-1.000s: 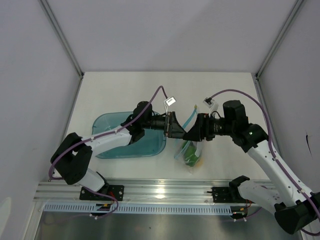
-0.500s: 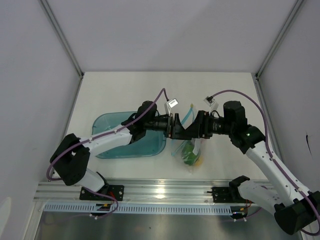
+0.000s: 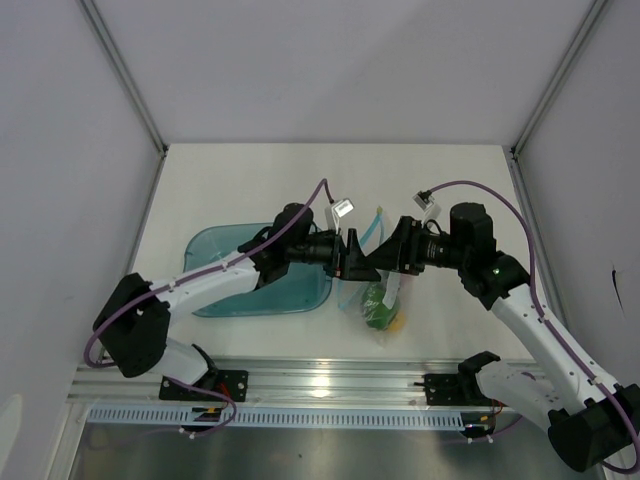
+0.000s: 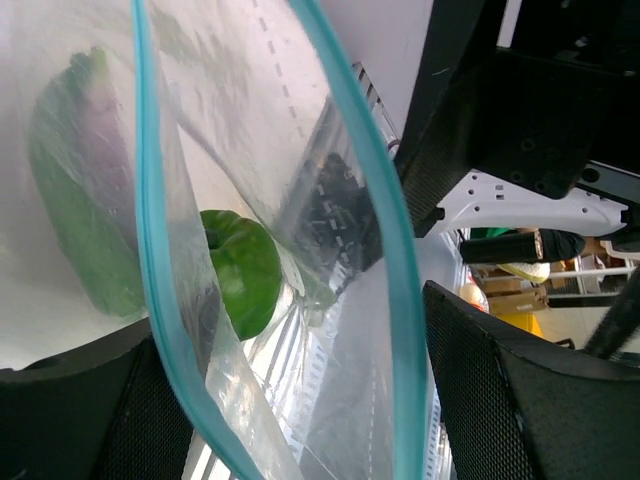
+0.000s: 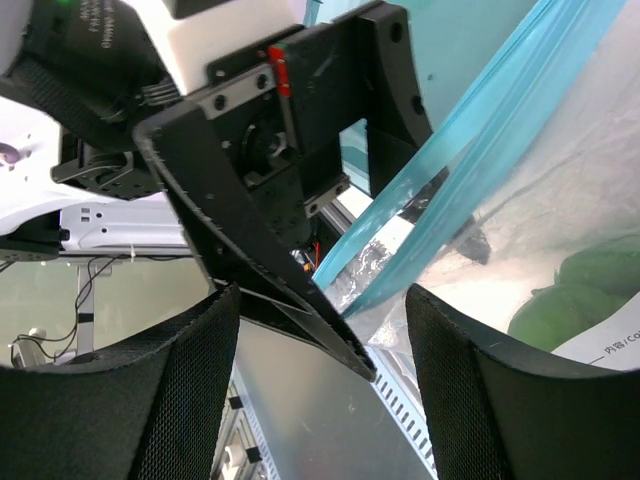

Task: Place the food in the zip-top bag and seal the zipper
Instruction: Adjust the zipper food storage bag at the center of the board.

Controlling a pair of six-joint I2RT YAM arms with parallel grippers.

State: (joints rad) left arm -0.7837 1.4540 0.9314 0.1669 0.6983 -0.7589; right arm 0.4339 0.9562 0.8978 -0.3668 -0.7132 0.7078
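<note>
White table (image 3: 250,180), teal tray (image 3: 215,262) beside zip-top bag (image 3: 384,300), left and right jaws apart around zipper (image 4: 145,200)

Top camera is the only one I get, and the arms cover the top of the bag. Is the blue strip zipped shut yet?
Observer: No. In the left wrist camera the blue strip runs as two separate lines with a gap between them.
Operator: What's in there besides the green thing?
Observer: Through the plastic of the bag, a purple-and-green piece shows beside the green pepper.
Operator: Is the right tool pinching the strip?
Observer: No. In the right wrist camera the right tool has its fingers wide apart, not closed on the strip.
</note>
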